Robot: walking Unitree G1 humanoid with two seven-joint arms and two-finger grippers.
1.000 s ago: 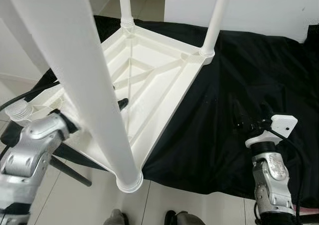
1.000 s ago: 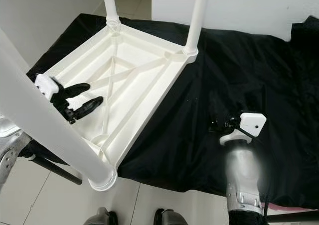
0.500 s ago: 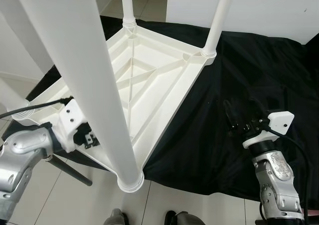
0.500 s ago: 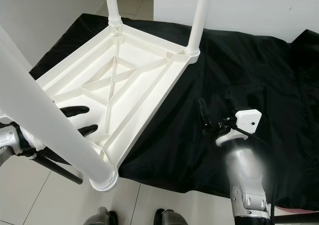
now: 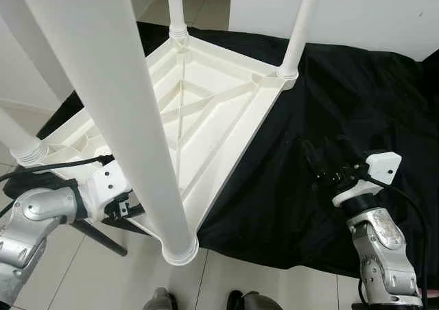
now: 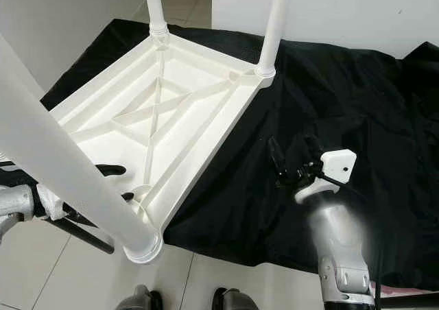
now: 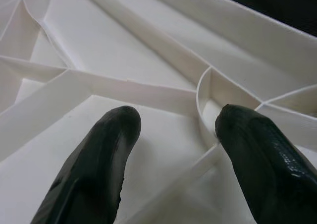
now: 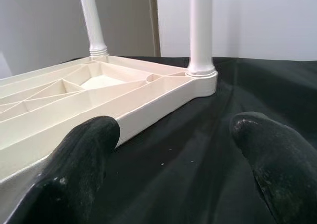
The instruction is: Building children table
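A plain indoor room, most likely in a home: a pale tiled floor (image 5: 226, 279) with thin grout lines, bare white walls (image 6: 357, 12), and a black cloth (image 5: 322, 104) spread over a raised work table. On the cloth lies an upturned white plastic children's table (image 6: 164, 111) with its legs (image 6: 278, 22) pointing up.

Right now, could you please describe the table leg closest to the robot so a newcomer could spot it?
A white table lies upside down on a black cloth. Four legs stand up from its corners. The near leg looks thickest and crosses the head views diagonally.
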